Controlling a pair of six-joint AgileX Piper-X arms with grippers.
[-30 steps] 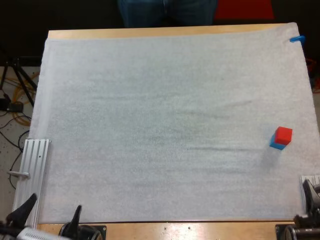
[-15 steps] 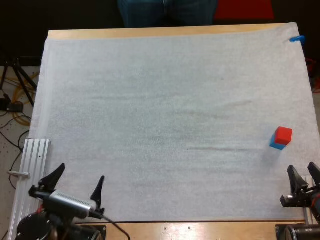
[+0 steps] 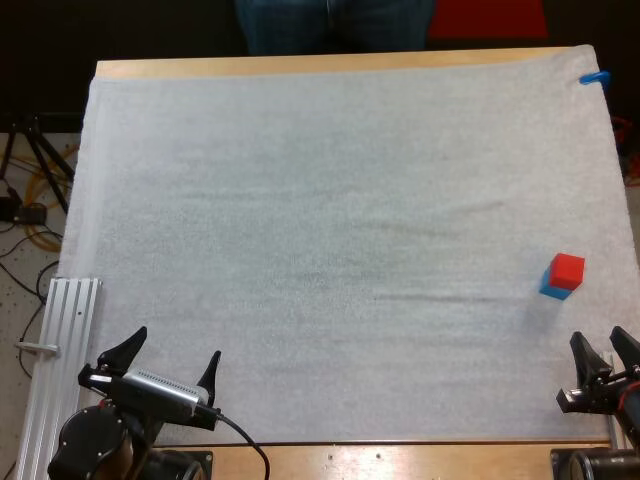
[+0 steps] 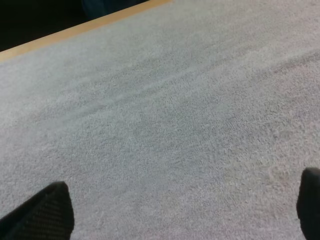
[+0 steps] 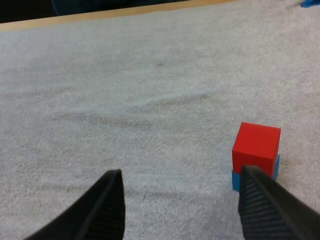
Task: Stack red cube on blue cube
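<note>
Red cube (image 3: pixel 567 269) is seen seated on blue cube (image 3: pixel 547 290), near the right edge of the white mat (image 3: pixel 320 200). Alignment appears square, though little blue is exposed. Right gripper (image 3: pixel 598 342) is held near the stack, fingers spread, nothing between them. Left gripper (image 3: pixel 172 350) is positioned at the near left, likewise spread and empty.

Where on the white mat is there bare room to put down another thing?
The white mat is bare from its far edge to the left gripper and right gripper. Crowded only at right: small red cube on blue cube.
</note>
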